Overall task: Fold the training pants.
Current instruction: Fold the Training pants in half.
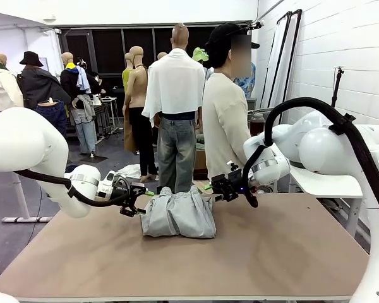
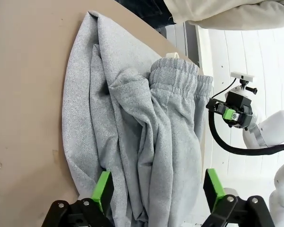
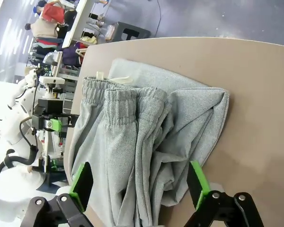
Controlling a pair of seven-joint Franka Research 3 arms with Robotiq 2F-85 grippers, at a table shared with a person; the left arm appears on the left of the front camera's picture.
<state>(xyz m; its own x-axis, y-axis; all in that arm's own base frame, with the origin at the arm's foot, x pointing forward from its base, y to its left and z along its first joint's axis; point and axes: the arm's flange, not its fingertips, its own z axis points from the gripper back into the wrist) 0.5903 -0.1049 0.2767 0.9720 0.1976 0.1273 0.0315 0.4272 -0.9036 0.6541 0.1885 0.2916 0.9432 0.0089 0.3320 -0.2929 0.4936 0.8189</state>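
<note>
Brown table (image 1: 271, 252), bare board surface. Person in cream sweater (image 1: 224, 126) and black cap (image 1: 224, 33) stands at the far edge. White side table (image 1: 325, 183) just beyond the right edge, by the white brick wall (image 1: 341, 50).

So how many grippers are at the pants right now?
2. The left gripper is open at the left edge of the training pants; the right gripper is open at their right edge. Neither holds the fabric.

The training pants (image 1: 178, 214) are sitting bunched mid-table (image 1: 271, 252), blocking passage between the left gripper (image 1: 134, 203) at nine o'clock and right gripper (image 1: 220, 188) at three. Bare tabletop is lying open toward six; a person (image 1: 224, 123) is standing at twelve.
</note>
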